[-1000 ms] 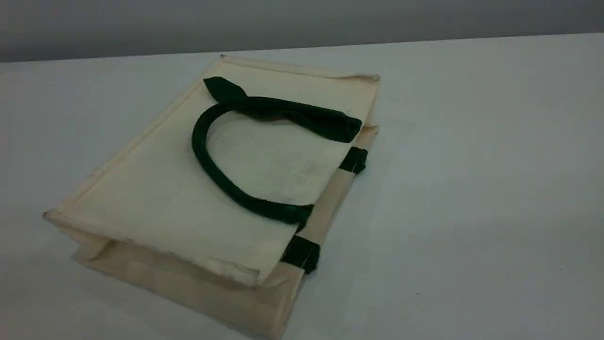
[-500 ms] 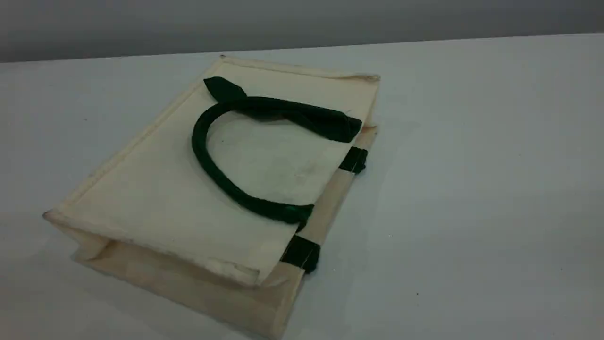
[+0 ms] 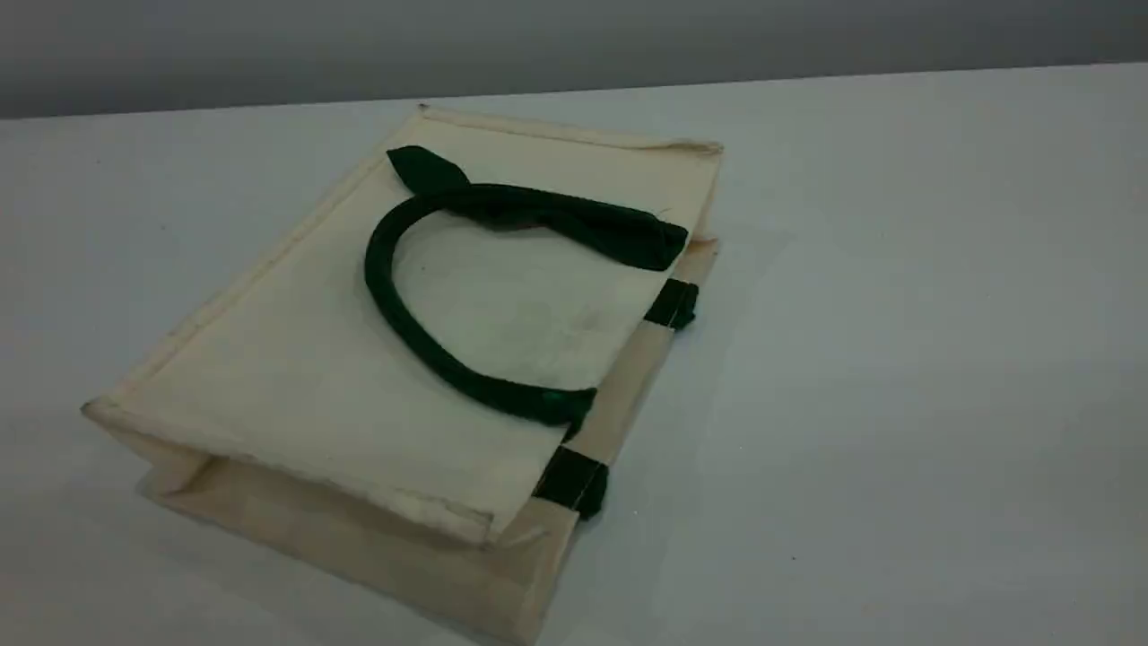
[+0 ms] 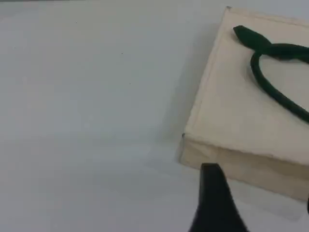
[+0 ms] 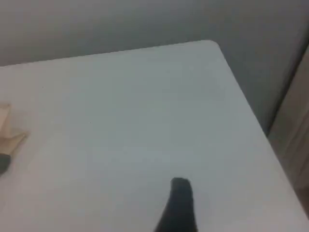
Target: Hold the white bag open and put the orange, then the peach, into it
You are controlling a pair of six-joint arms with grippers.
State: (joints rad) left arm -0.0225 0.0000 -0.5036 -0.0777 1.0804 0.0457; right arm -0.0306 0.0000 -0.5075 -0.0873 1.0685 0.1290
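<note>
Near edge of bag: we see the white bag (image 3: 341,377) lying flat on the desk (image 3: 897,359), its folded side gusset turned toward the near edge of the scene view.
Tabs: two dark green handle tabs (image 3: 574,480) sit along the bag's right-hand mouth edge, one nearer, one farther.
Upper handle: a dark green rope handle (image 3: 395,305) loops across the top panel and lies flat against the cloth; its far end is bunched over the panel.
Bag state: the mouth looks pressed closed, the top panel lying on the lower one.
Left gripper: in the left wrist view we see one dark fingertip of the left gripper (image 4: 215,203) above bare desk, just short of the bag's corner (image 4: 186,145) and not touching it; its fingers stand wide with nothing between them.
Right gripper: in the right wrist view the right gripper (image 5: 178,208) shows one dark fingertip over bare desk, well apart from the bag, of which only a scrap (image 5: 9,137) shows at the left edge; its fingers are spread wide and hold nothing.
Far side: the desk ends at a grey wall (image 3: 574,40).
Fruit: we cannot find the orange or the peach in any view.
</note>
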